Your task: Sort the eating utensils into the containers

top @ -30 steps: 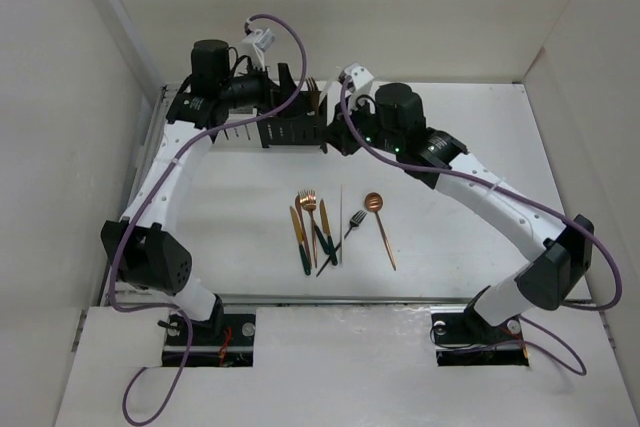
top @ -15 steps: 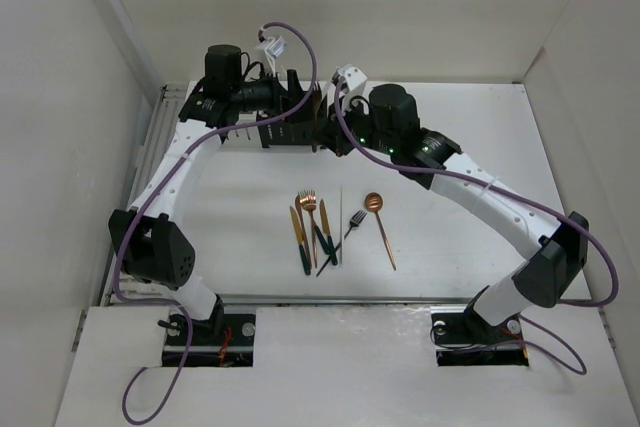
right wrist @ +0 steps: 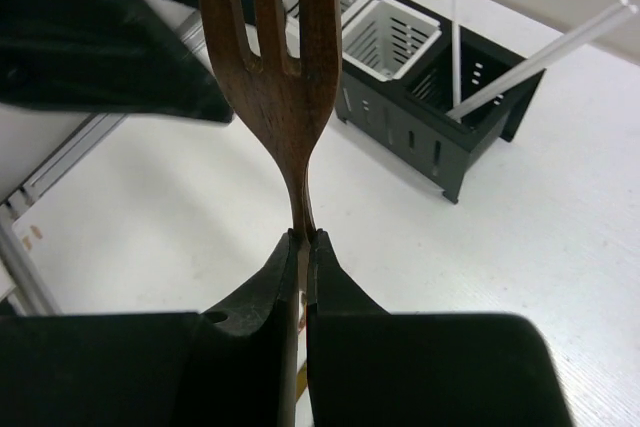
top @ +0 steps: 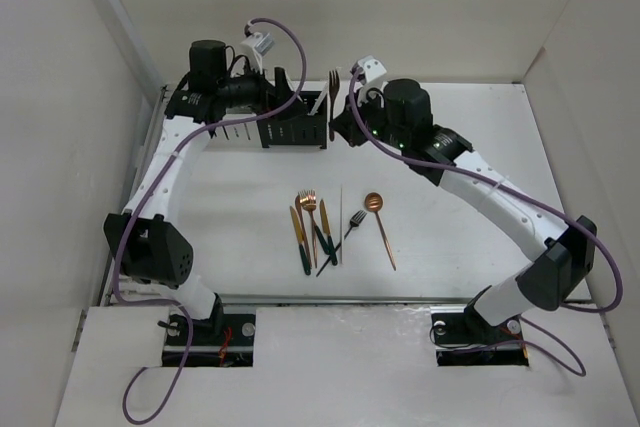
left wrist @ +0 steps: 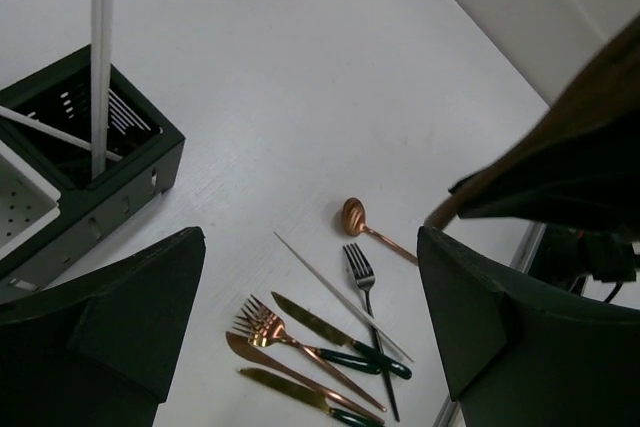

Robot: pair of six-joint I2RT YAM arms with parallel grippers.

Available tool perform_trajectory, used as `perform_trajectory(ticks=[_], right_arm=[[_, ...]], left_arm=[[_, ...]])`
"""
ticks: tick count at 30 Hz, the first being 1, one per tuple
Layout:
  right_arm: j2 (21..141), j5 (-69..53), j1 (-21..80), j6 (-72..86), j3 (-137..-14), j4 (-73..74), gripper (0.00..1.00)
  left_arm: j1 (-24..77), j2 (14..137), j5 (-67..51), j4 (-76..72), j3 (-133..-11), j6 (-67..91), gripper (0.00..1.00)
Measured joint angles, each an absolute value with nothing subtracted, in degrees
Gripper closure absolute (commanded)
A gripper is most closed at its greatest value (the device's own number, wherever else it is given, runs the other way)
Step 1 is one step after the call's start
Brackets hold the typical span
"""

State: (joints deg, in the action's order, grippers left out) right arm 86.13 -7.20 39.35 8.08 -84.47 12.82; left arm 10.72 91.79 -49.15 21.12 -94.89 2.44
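My right gripper is shut on the handle of a wooden fork, which stands upright with its tines up. From above, this fork is just right of the containers, a joined row of black and white caddies. The end black caddy holds two white sticks, and a white caddy sits beside it. My left gripper hangs open over the row, holding nothing. Through its fingers I see the loose eating utensils: a copper spoon, a black fork, a white stick, a copper fork and knives.
The loose utensils lie in a cluster mid-table, in front of both arms. White walls enclose the table at the back and on both sides. A metal rail runs along the left edge. Both grippers hang close together at the row's right end.
My right gripper has moved right with the wooden fork, which now stands past the end of the row. The left gripper swung right, then back left, and narrowed slightly.
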Motion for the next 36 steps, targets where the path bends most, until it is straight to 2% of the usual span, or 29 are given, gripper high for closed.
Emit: perform_trajectory(ticks=[6, 12, 22, 27, 33, 35, 36], right_arm=[[86.5, -7.5, 38.7, 8.4, -84.5, 12.9, 1.00], [87.3, -8.9, 38.7, 9.1, -84.5, 12.8, 1.00], [87.4, -9.2, 38.2, 10.0, -84.4, 13.1, 1.00], [87.4, -9.7, 38.3, 10.3, -84.4, 12.8, 1.00], [87.4, -9.5, 38.3, 10.7, -84.4, 12.8, 1.00], [87.4, -9.5, 38.3, 10.8, -84.3, 12.8, 1.00], [87.4, -9.4, 38.3, 10.8, -84.3, 12.8, 1.00]], left_arm=[[15.1, 91.8, -53.6, 24.3, -95.0, -1.7, 0.10], [17.5, 91.8, -55.2, 21.7, -95.0, 1.1, 0.11], [18.6, 94.7, -54.2, 16.1, -95.5, 7.1, 0.29], [18.9, 95.5, -52.6, 13.7, -95.5, 9.9, 0.44], [19.6, 96.5, -53.4, 11.4, -95.5, 13.3, 0.49], [19.6, 96.7, -53.7, 11.2, -95.5, 14.0, 0.54], [19.5, 96.7, -53.8, 11.2, -95.5, 14.3, 0.63]])
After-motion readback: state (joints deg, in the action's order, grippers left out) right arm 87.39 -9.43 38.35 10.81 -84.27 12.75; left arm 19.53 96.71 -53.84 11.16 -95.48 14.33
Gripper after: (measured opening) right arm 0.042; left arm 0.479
